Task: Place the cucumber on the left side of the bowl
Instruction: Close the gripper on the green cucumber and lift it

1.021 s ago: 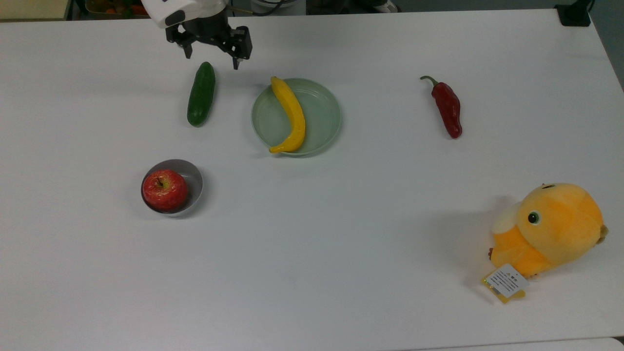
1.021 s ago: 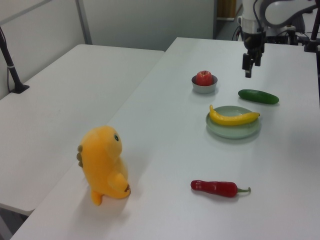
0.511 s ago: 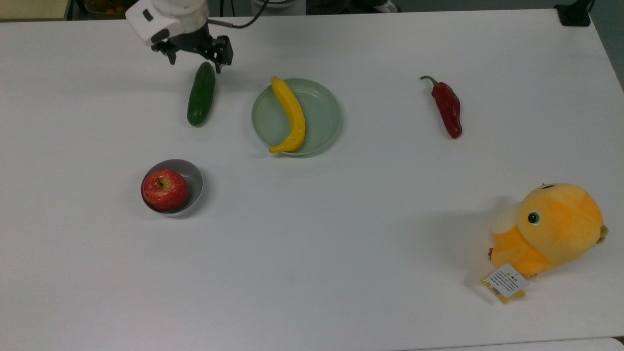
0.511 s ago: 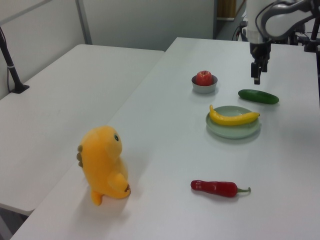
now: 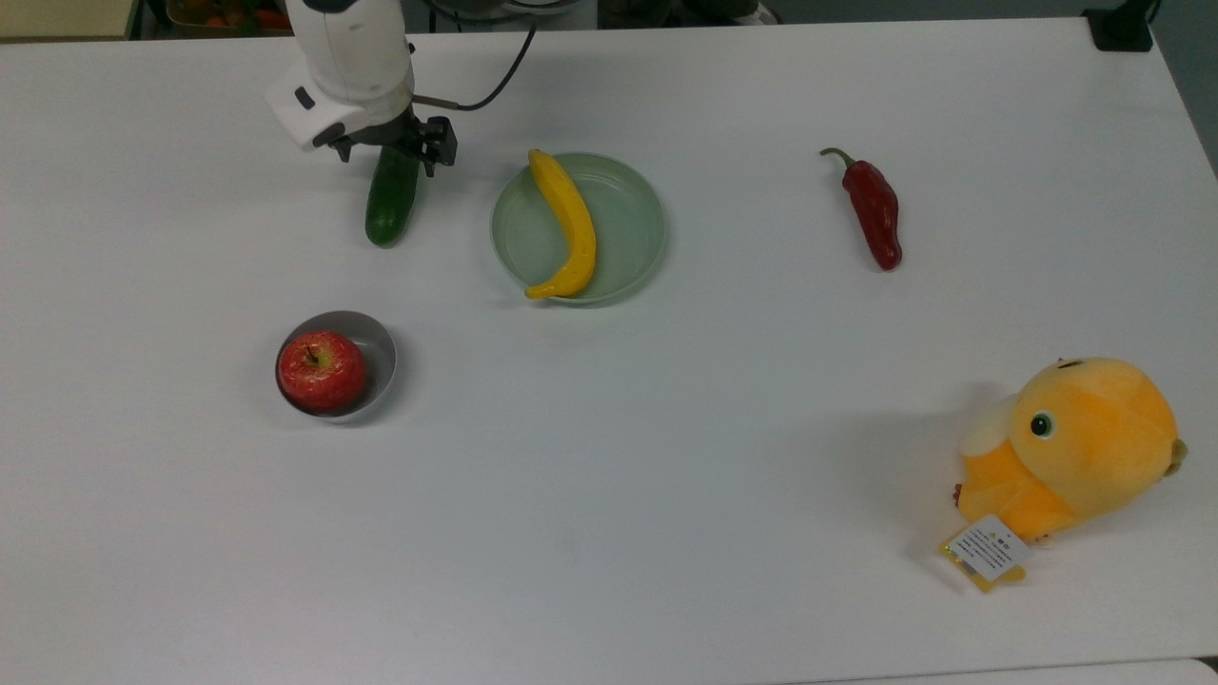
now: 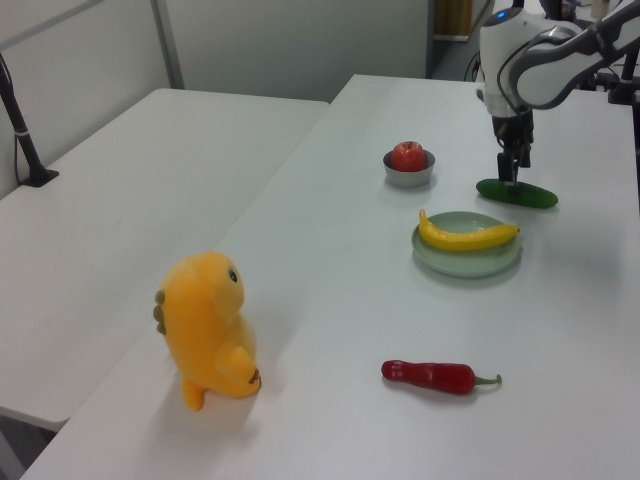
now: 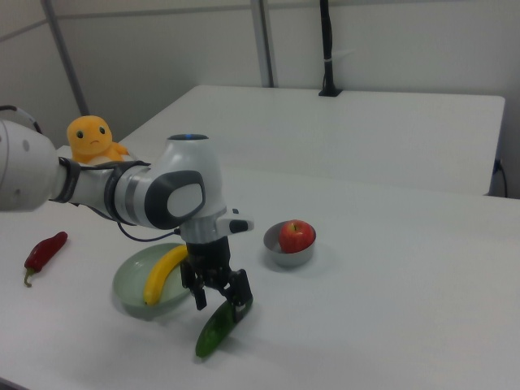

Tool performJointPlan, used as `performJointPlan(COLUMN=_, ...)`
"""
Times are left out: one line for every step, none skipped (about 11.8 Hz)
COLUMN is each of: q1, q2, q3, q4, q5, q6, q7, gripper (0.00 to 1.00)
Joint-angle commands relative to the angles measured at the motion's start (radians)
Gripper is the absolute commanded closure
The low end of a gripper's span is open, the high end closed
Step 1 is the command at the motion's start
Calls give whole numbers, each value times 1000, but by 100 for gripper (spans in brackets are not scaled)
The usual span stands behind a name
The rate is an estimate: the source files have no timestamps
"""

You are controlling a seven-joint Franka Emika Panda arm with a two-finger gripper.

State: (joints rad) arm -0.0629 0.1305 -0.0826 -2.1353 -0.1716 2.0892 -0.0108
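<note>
Cucumber (image 5: 388, 206) lies flat on the tabletop (image 5: 666, 476), unmoved from a second ago, long axis running away from the top view's lower edge, just beside the pale green dish (image 5: 618, 238) and to the top view's left of it. Bowl (image 5: 381, 357) sits well apart, nearer the top view's bottom, with the red apple (image 5: 321, 370) inside.

What changed: the pincer (image 5: 392, 152) has come down. A second ago it hung above and beyond the cucumber's far end; now it covers that end in the top view. In the right view the two fingers (image 7: 241, 290) straddle the cucumber, spread wider than its body, tips still some way above the tabletop. Not yet clamped, as far as I can judge; cucumber looks undisturbed.

Reading: approach is nearly finished, grasp comes next. The hold will land near mid-length rather than one end, so the cucumber should stay level on lifting.

Further off: banana (image 5: 567, 226) in the dish, red chili pepper (image 5: 874, 209) toward the top view's right, orange plush chick (image 5: 1070, 447) at the top view's lower right.
</note>
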Motion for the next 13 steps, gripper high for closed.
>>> performJointPlan(q1=8, q2=34, q3=-5, q4=-6, q5=-17, q6=17, q7=-12, gripper=1)
performJointPlan(q1=8, q2=40, q3=-5, q4=-6, q5=-19, q6=19, q7=-12, gripper=25)
performJointPlan(q1=8, q2=41, q3=-5, q4=-5, q5=-19, q6=40, q7=-11, gripper=61)
performJointPlan(q1=6, q2=41, q3=-5, q4=-5, q5=-17, q6=73, q7=-11, gripper=82)
performJointPlan(q1=6, q2=40, q3=-5, q4=-5, q5=-17, q6=77, q7=-12, gripper=84)
performJointPlan(q1=6, q2=40, q3=-5, q4=-5, q5=-17, q6=77, q7=-12, gripper=84)
performJointPlan(q1=6, q2=38, q3=-5, q4=0, q5=-17, q6=77, q7=-12, gripper=84)
performJointPlan(q1=5, q2=35, q3=-5, q4=5, q5=-17, q6=78, q7=-12, gripper=84)
performJointPlan(q1=5, q2=34, q3=-5, q4=26, q5=-13, q6=89, q7=-12, gripper=84)
performJointPlan(q1=5, q2=37, q3=-5, q4=56, q5=-5, q6=101, q7=-12, gripper=84)
performJointPlan(q1=6, q2=40, q3=-5, q4=80, q5=3, q6=138, q7=-12, gripper=84)
performJointPlan(q1=11, q2=46, q3=-3, q4=83, q5=3, q6=210, q7=-12, gripper=84)
performJointPlan(q1=14, q2=55, q3=-2, q4=83, q5=3, q6=283, q7=-9, gripper=84)
